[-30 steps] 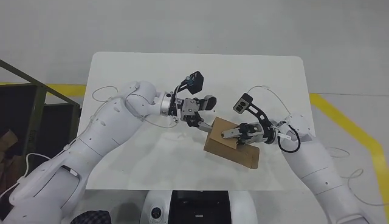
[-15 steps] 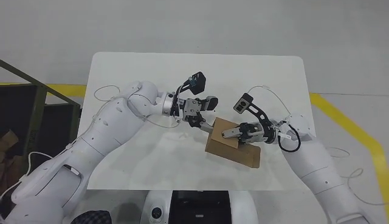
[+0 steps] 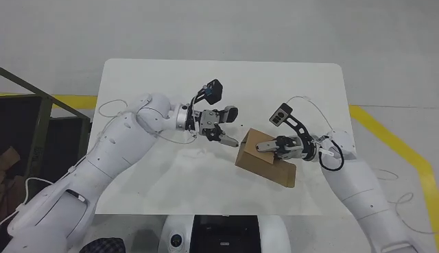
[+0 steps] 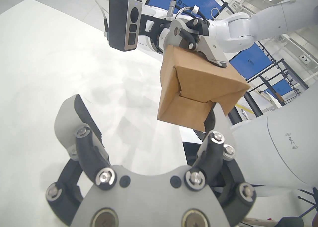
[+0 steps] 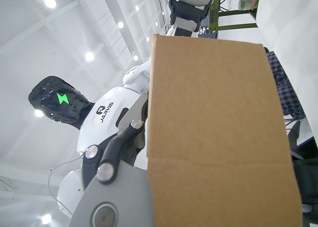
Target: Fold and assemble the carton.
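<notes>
The brown cardboard carton (image 3: 264, 160) sits over the white bench (image 3: 137, 88), near its front edge and a little to the robot's right of centre, with its long body tilted. Whether its lower edge rests on the bench cannot be told.

The right jaws are clamped on the carton at the end nearer the right arm. In the left wrist view one finger (image 4: 215, 54) presses flat on the carton's (image 4: 198, 81) upper face. In the right wrist view another finger (image 5: 135, 111) lies along the side of the broad plain panel (image 5: 216, 126).

The left jaws stand wide open and hold nothing, just beside the carton's opposite end, towards the middle of the bench. That end faces them with its flaps folded inward, and a ragged flap corner hangs at the lower side. One left finger (image 4: 217, 118) lies right at that corner; whether it touches cannot be told. The other finger (image 4: 79, 113) is over bare bench.
</notes>
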